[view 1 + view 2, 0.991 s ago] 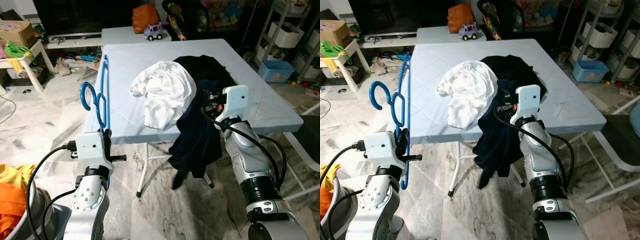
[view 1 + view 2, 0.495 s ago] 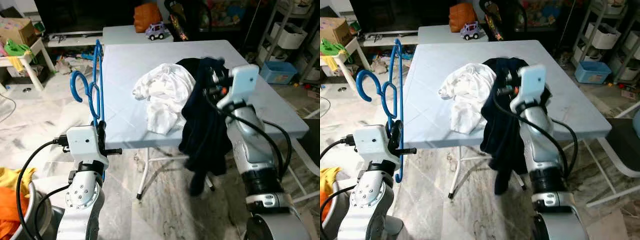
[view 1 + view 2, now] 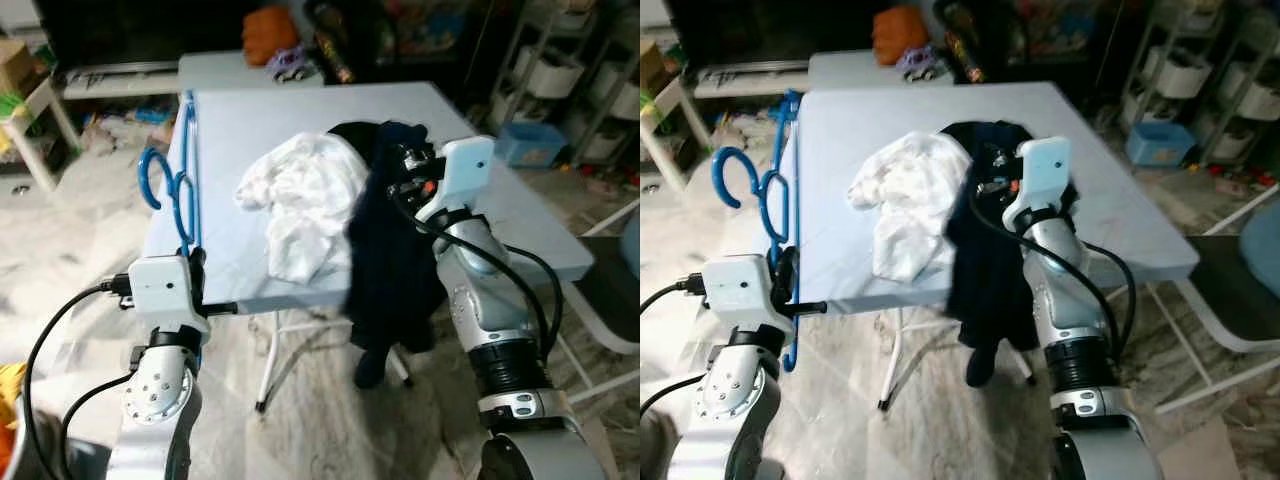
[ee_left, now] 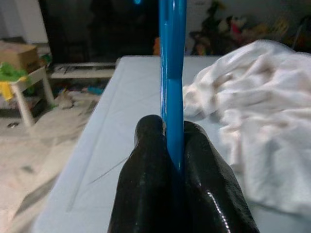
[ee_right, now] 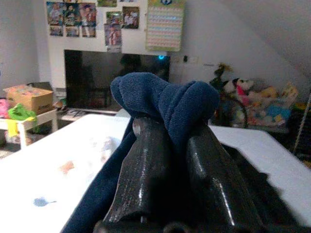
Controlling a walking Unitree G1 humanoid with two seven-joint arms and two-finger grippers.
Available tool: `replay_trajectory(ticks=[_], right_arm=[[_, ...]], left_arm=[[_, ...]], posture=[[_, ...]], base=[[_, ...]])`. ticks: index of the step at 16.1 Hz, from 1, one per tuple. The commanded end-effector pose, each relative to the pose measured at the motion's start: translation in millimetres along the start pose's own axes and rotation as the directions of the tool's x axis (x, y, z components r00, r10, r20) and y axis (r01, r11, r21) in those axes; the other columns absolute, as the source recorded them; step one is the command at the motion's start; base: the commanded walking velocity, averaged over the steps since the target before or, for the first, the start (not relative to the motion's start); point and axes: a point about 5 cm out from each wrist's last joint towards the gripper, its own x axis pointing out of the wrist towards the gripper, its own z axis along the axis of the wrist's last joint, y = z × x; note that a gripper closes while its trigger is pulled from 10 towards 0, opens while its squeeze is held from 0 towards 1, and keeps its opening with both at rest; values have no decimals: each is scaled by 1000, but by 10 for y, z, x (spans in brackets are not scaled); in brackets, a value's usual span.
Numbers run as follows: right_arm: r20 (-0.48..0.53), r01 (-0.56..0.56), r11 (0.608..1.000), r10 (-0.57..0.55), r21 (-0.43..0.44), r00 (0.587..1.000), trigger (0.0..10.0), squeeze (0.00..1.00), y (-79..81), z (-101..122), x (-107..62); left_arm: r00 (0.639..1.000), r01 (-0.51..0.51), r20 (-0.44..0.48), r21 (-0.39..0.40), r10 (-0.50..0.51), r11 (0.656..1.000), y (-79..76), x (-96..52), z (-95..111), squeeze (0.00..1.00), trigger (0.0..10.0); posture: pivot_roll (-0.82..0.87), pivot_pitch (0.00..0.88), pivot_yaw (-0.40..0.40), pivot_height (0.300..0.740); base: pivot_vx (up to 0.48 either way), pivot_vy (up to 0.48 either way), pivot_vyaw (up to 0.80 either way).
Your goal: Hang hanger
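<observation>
Altogether: one blue hanger point(image 3: 185, 180), one navy garment point(image 3: 385, 250), one white garment point(image 3: 295, 205).

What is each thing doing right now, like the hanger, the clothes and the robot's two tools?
Blue hanger: held upright beside the table's edge, pinched by the left tool.
Navy garment: lifted, hanging down past the table front, bunched in the right tool.
White garment: crumpled in a heap on the table.
Black garment: lying on the table behind the white one.
Table: standing, unfolded.
</observation>
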Motion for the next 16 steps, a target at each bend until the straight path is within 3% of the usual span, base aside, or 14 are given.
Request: replay_trajectory(ticks=[1, 5, 9, 10, 13, 15, 16], right_arm=[[42, 24, 1000, -23, -11, 999, 10000, 0, -102, 119, 21], [22, 4, 1000, -4, -14, 1000, 10000, 0, -141, 101, 52], [-45, -118, 992, 120, 47, 992, 10000, 0, -107, 129, 358], [-81, -127, 988, 135, 90, 988, 10000, 0, -71, 181, 513], [-66, -181, 979, 187, 92, 980, 10000, 0, 98, 491, 816], [-40, -151, 984, 155, 99, 987, 10000, 0, 110, 728, 943], [3, -114, 989, 114, 96, 993, 10000, 0, 89, 977, 1029]], left_arm=[[1000, 11, 9, -4, -11, 1000, -59, -7, 25, 0, 10000], [1000, 3, -1, 3, -3, 1000, -57, -21, 5, 0, 10000], [999, -8, -42, 25, 9, 1000, -52, -57, -72, 0, 10000], [999, -11, -53, 27, 12, 1000, -50, -76, -91, 0, 10000], [998, -16, -57, 29, 18, 999, -49, -101, -88, 0, 10000], [998, -18, -58, 31, 20, 999, -43, -112, -86, 0, 10000], [998, -21, -60, 32, 23, 999, -40, -121, -88, 0, 10000]], posture=[[21, 0, -35, 740], [31, 0, -38, 740], [35, 0, -45, 740], [49, 0, -57, 740], [74, 2, -67, 740], [84, 3, -72, 740], [89, 4, -79, 740]], base=[[262, 0, 0], [0, 0, 0], [0, 0, 0], [0, 0, 0], [0, 0, 0], [0, 0, 0], [0, 0, 0]])
